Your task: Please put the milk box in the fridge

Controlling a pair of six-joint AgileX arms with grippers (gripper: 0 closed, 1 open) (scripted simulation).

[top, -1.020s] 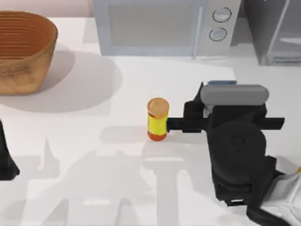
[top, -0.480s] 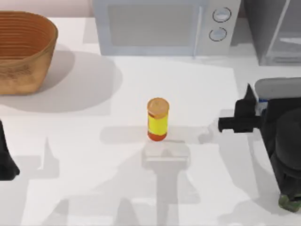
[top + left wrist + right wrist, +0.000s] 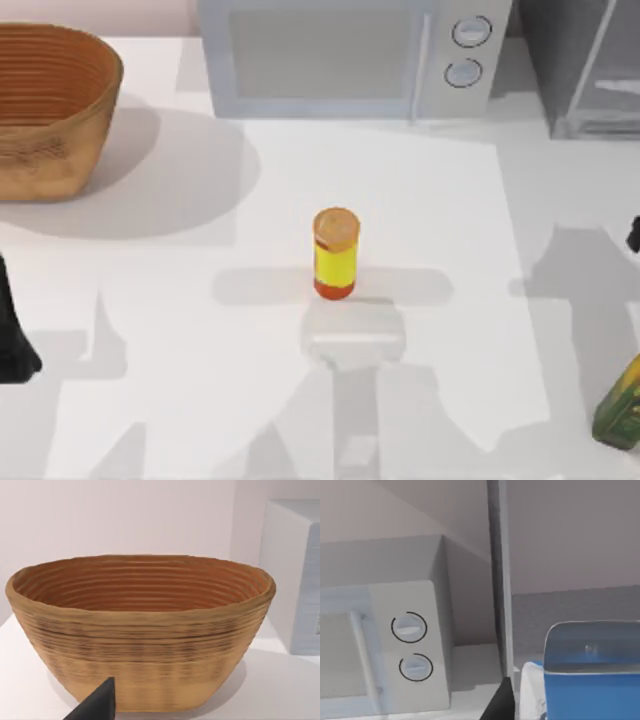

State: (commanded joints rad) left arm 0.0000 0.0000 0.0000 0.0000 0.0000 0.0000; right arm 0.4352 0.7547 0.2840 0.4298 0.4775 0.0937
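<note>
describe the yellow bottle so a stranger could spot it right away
Start at the microwave along the table's back edge and come forward to the open middle. The yellow bottle stands there upright and alone, with an orange lid, unlike the green-yellow carton at the right edge.

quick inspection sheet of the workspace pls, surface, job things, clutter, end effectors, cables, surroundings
surface: white table, arm shadows across it.
job's things: milk box, blue top close before the right wrist camera; fridge at the top view's back right, its pale frame post ahead in the right wrist view.
clutter: yellow bottle upright mid-table; woven basket back left; green-yellow carton at the right edge; microwave at the back.
end effectors: left end effector, one dark fingertip before the basket; right end effector by the milk box, grip not clear.
cables: nothing seen.
surroundings: pale wall.
</note>
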